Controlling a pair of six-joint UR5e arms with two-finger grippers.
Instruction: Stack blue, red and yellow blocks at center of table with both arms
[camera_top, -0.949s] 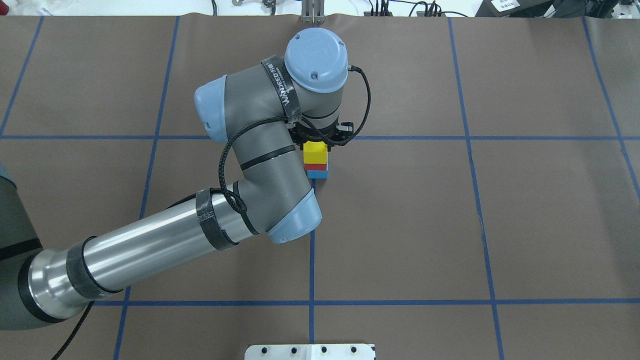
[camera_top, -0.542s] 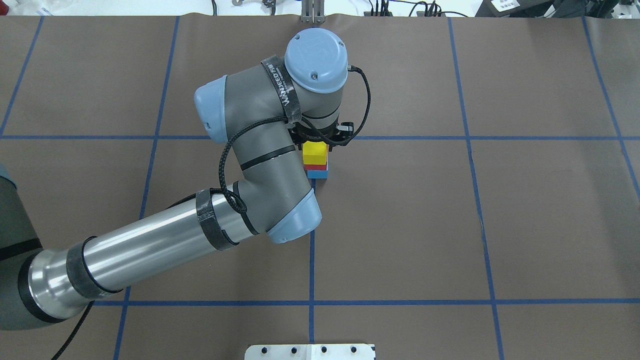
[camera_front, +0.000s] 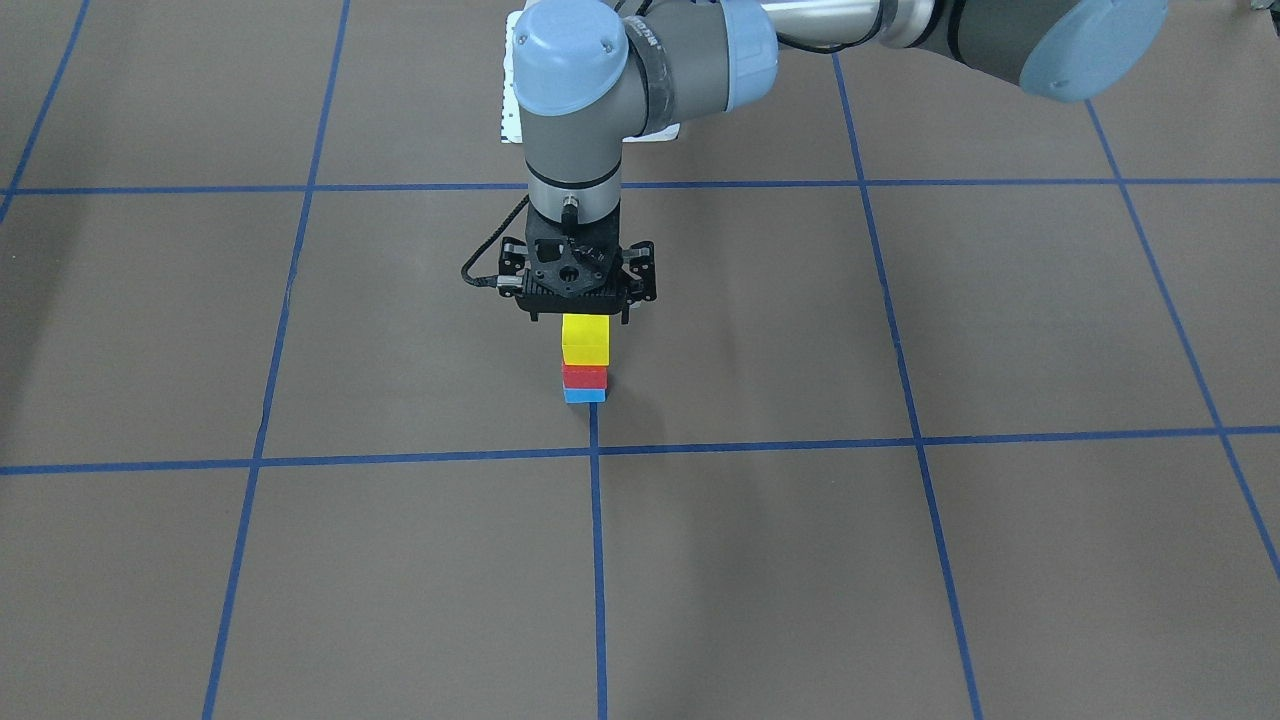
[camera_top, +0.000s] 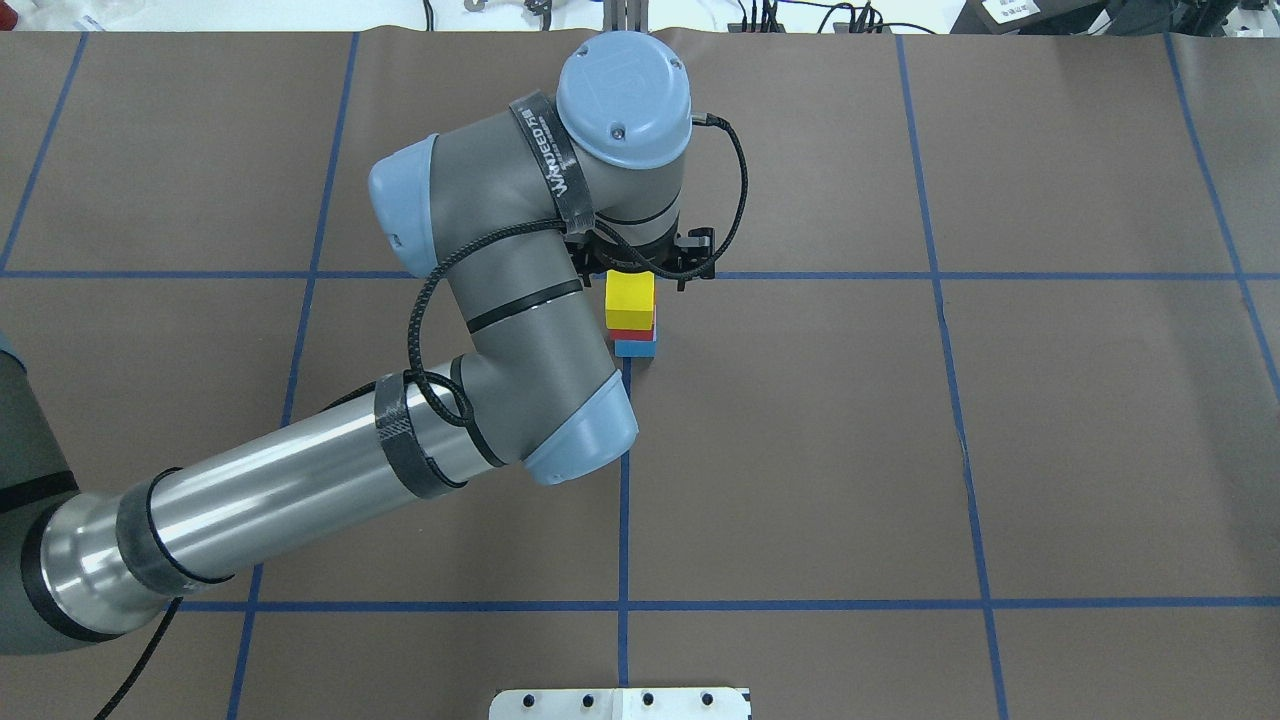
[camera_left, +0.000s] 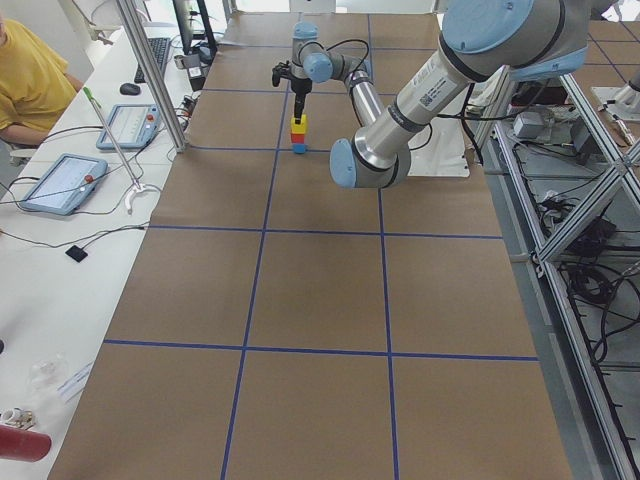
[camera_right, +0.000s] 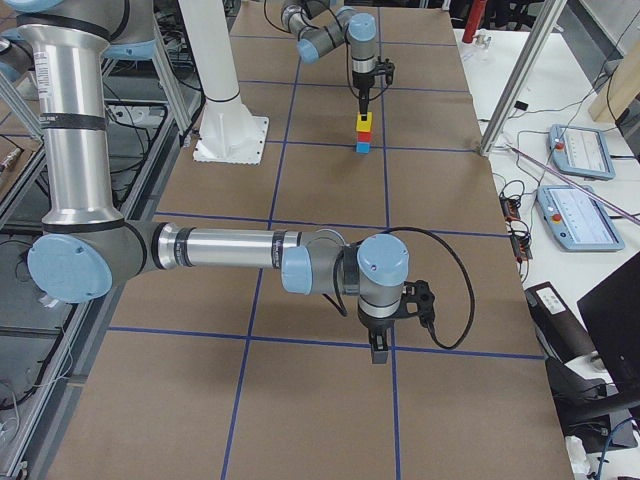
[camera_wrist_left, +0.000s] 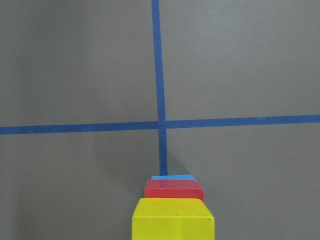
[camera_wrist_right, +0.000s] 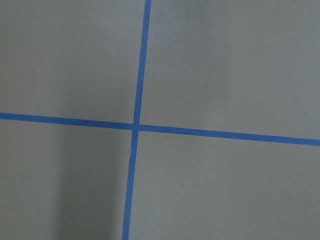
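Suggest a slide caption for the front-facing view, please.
Left pincer open over the yellow block, stacked on the red block and blue block, near a tape crossing.

The left end effector (camera_front: 579, 292) shows its fingertips (front and left views); wrist view crops the yellow block (camera_wrist_left: 173, 221) below.

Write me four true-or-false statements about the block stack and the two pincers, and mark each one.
1. The yellow block is the top of the stack. True.
2. The blue block sits between the other two. False: it is at the bottom, on the table; the red block is in the middle.
3. The left pincer is directly above the stack. True.
4. The right pincer touches the stack. False: it hangs far from it, by a blue tape crossing.
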